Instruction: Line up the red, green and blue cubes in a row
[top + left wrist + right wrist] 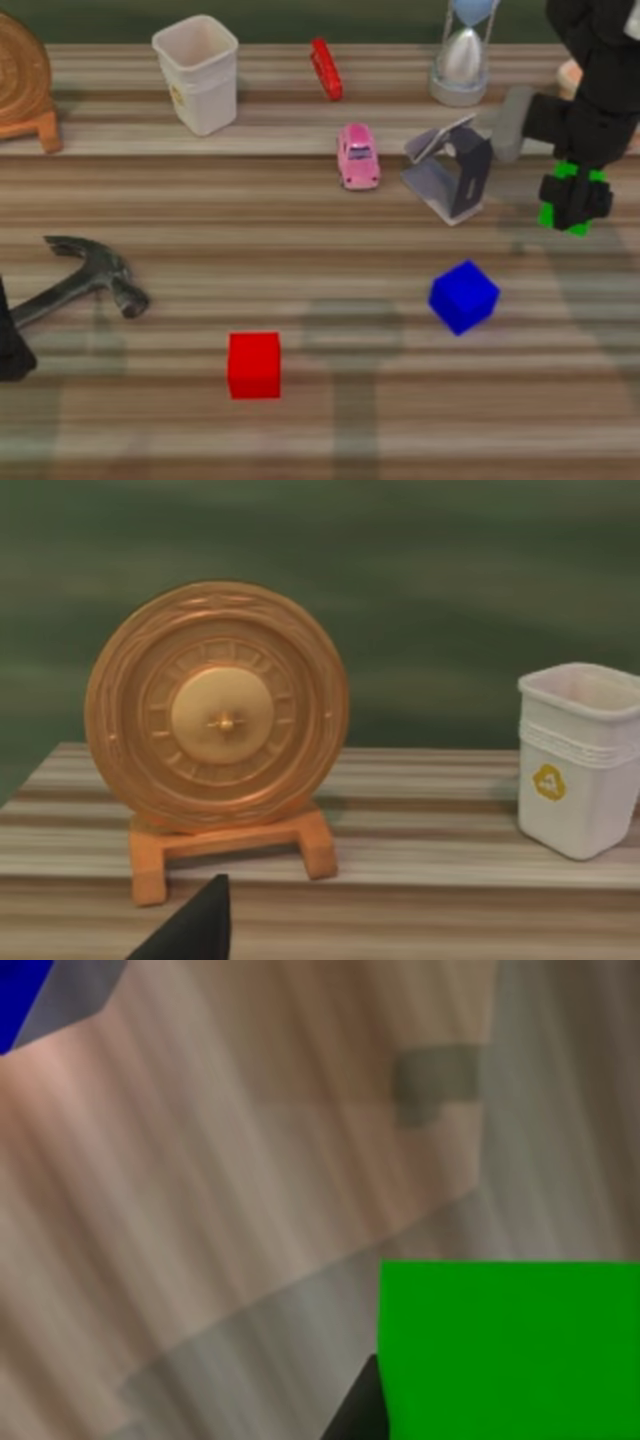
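Left arm [12, 345] parked at left edge of frame, jaws out of sight (state cannot tell). Red cube [254, 365] lower centre-left on desk [200, 250]. Blue cube [464, 296] right of centre. Green cube [575, 200] upper right, pinched in right gripper [577, 197] jaws.

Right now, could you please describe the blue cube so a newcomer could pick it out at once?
Start at the grey stand right of the table's centre. Nearer the front edge from it, alone on bare wood, sits the blue cube. It is the only blue cube: the red cube lies further left, and the green cube is in the right gripper.
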Controlling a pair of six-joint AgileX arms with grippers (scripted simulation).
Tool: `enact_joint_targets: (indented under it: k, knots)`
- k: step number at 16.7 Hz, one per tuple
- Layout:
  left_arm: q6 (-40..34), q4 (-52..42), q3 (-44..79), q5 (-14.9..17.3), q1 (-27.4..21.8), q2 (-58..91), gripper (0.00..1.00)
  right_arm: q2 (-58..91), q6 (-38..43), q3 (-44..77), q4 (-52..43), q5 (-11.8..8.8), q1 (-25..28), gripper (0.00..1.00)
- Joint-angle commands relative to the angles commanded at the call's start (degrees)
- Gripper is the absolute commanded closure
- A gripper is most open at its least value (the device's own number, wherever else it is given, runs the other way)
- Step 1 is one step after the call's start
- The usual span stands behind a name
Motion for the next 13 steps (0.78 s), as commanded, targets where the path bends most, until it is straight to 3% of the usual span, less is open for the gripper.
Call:
enact_joint_targets:
  k: [4,13]
  knots:
    - [0.0,0.0,0.0,0.0,0.0,0.0,0.00,-1.0,2.1,-0.6,-0.2,0.0,6.2,1.00]
    - [0.0,0.0,0.0,0.0,0.0,0.0,0.00,-5.5,11.6,-4.5,-1.2,-0.2,33.4,1.00]
